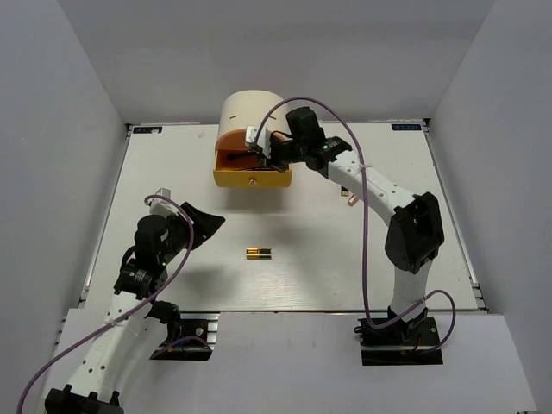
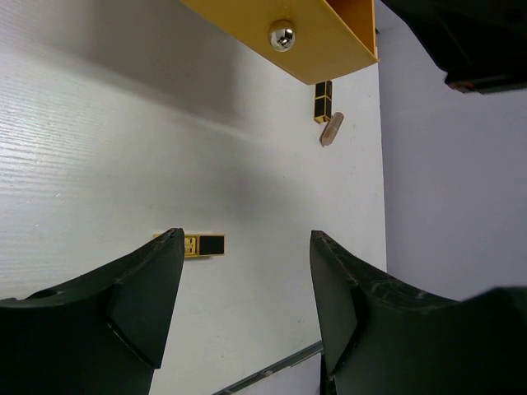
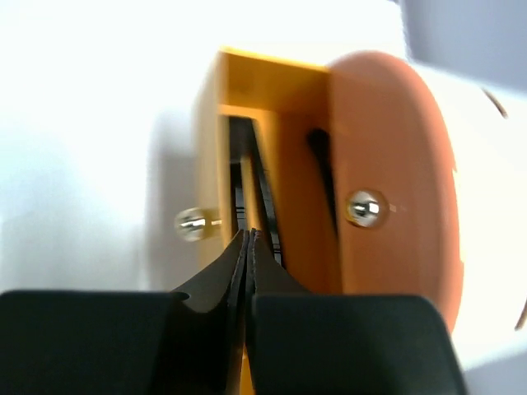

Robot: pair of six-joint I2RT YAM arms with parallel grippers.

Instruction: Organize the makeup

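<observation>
Lipstick (image 1: pixel 258 254) central on bench (image 1: pixel 328 267) — left end effector (image 2: pixel 247 239) wide, right end effector (image 3: pixel 249 233) pinched shut over drawer (image 1: pixel 252 179).

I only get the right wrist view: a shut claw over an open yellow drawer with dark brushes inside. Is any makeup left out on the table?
Observer: Yes. A gold-and-black lipstick lies on the table, nearer the arm bases than the drawer.
Reviewer: And the left arm, is it carrying anything?
Observer: No. The left claw is open and empty above the table.
</observation>
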